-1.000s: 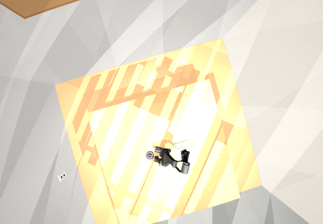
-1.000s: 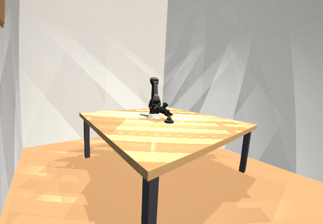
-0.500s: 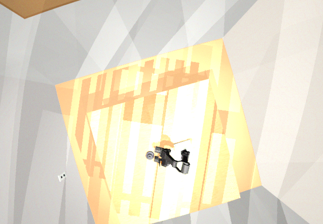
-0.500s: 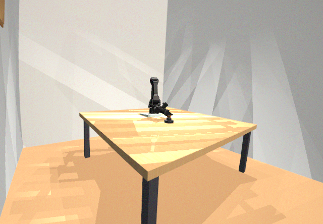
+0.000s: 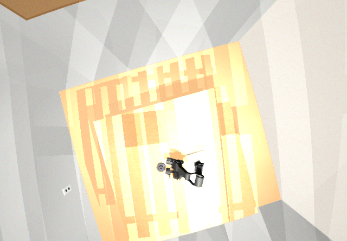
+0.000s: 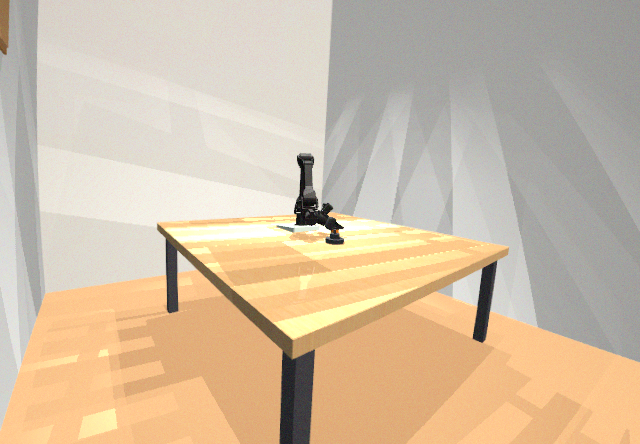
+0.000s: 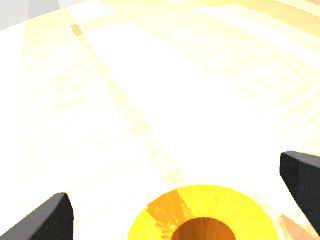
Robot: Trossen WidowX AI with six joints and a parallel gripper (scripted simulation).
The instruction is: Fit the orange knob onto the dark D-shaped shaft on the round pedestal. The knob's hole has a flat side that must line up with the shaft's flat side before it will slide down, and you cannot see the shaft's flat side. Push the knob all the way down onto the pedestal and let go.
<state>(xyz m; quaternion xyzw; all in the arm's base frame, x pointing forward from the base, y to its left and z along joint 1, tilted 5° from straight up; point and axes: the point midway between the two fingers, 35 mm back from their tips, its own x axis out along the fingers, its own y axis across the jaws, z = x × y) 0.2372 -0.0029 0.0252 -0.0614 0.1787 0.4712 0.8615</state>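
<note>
Reaching out from the arm (image 5: 181,171) (image 6: 307,181) toward nine o'clock in the top view, the end effector (image 5: 168,166) (image 6: 338,226) (image 7: 179,186) has its two fingers spread, one at the twelve o'clock side and one at six. Just beyond them, at nine o'clock, the round dark pedestal (image 5: 158,169) (image 6: 334,240) sits on the tabletop (image 5: 140,176) (image 6: 361,274) (image 7: 150,90), its shaft showing without the knob on it.

In the exterior view, the end effector slants down toward five o'clock from the arm. A speck of the orange knob (image 6: 336,231) (image 7: 245,210) shows beneath it, lined up with the pedestal; depth is hard to tell there.

In the wrist view, the knob lies between five and six o'clock, its round opening facing the camera and its lower part cut off. The fingertips stand wide at about eight and four o'clock, apart from the knob, gripping nothing. The hole's flat side is out of sight.
</note>
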